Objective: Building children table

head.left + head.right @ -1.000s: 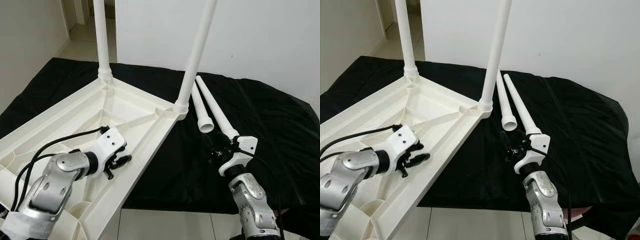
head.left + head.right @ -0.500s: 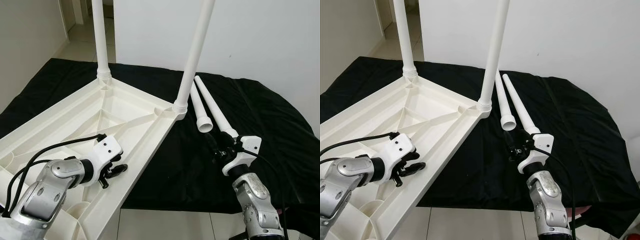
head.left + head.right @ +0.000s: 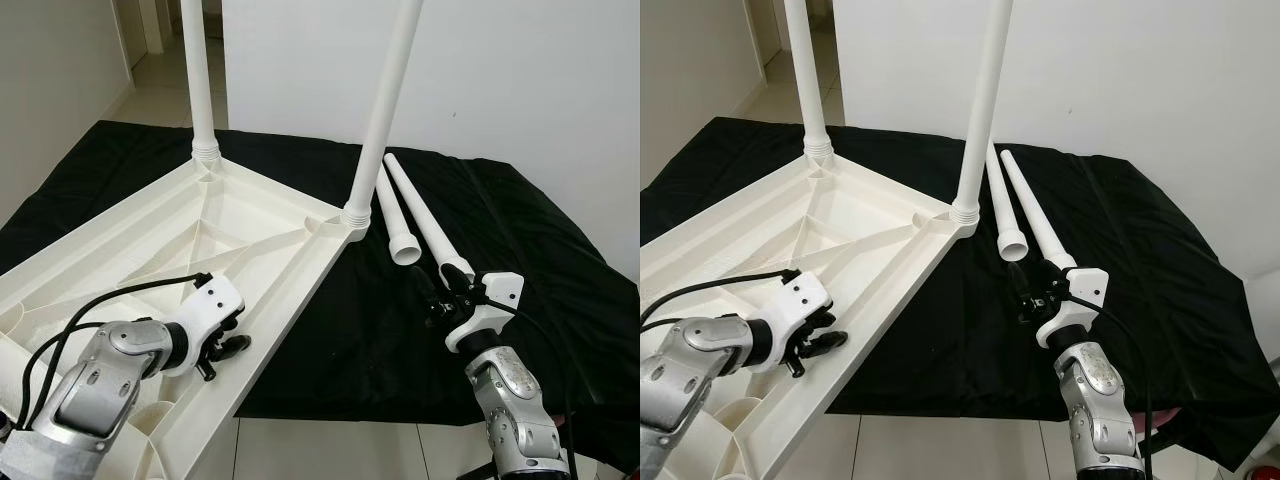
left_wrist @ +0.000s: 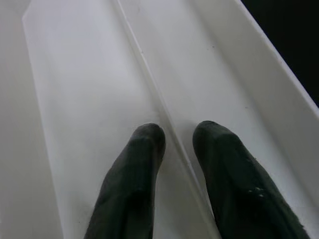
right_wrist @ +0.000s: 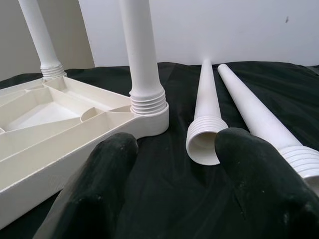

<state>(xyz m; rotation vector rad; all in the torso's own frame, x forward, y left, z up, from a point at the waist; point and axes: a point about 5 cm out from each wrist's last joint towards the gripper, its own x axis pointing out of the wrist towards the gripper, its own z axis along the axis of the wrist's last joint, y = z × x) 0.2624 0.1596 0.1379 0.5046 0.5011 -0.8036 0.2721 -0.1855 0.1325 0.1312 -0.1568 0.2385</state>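
White plastic tabletop (image 3: pixel 150 250) lies upside down, its ribbed underside up, partly on a black cloth (image 3: pixel 520 270) and reaching toward 7 o'clock in the head views. Two legs already stand screwed into its far corners: one leg (image 3: pixel 198 80) at about 11 o'clock and a second leg (image 3: pixel 385 100) near 12 o'clock, both rising upright. Just beside that second corner, at about 1 o'clock, two loose legs (image 3: pixel 415 215) lie side by side on the cloth, threaded ends pointing toward the robot, the shorter-looking one showing its open mouth (image 5: pixel 203 144). The left gripper (image 3: pixel 222 345) sits low over the near edge of the tabletop at about 8 o'clock; in its wrist view its fingers (image 4: pixel 134 169) are slightly apart, one on each side of a thin raised rib (image 4: pixel 149 84), not clamped on anything. The right gripper (image 3: pixel 432 300) is at about 4 o'clock, just at the threaded end of the longer loose leg; its fingers (image 5: pixel 249 164) are spread wide, holding nothing.
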